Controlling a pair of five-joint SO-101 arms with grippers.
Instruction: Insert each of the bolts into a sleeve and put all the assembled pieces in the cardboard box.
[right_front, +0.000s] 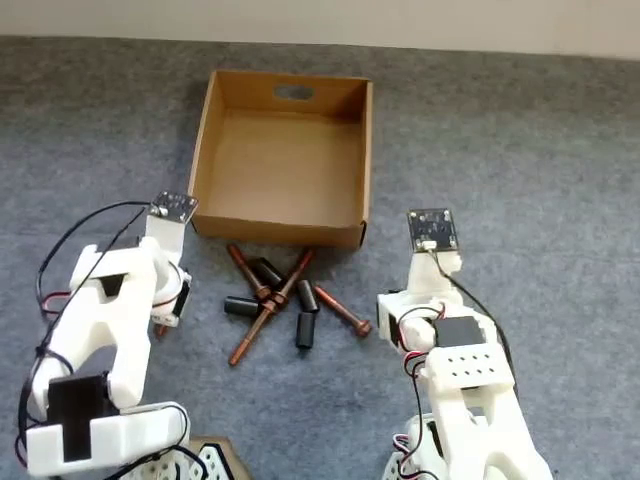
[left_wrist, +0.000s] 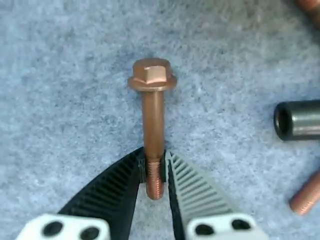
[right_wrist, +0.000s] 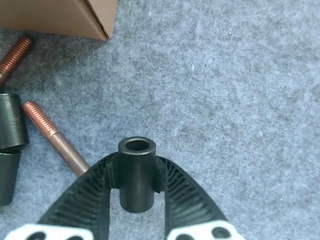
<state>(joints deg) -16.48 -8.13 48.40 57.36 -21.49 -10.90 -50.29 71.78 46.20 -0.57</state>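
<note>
My left gripper (left_wrist: 154, 159) is shut on the threaded end of a copper bolt (left_wrist: 152, 107), whose hex head points away over the grey carpet. My right gripper (right_wrist: 136, 162) is shut on a black sleeve (right_wrist: 136, 195) with its open bore facing away. In the high view the left arm (right_front: 110, 320) stands left of the pile and the right arm (right_front: 440, 330) right of it. Loose copper bolts (right_front: 272, 305) and black sleeves (right_front: 243, 306) lie crossed in front of the cardboard box (right_front: 280, 232), which has nothing in it.
Beside the held bolt lie a black sleeve (left_wrist: 300, 120) and another bolt's threaded tip (left_wrist: 306, 199). Near the held sleeve lie two bolts (right_wrist: 55, 137), two sleeves (right_wrist: 10, 120) and the box corner (right_wrist: 60, 15). Grey carpet covers the table.
</note>
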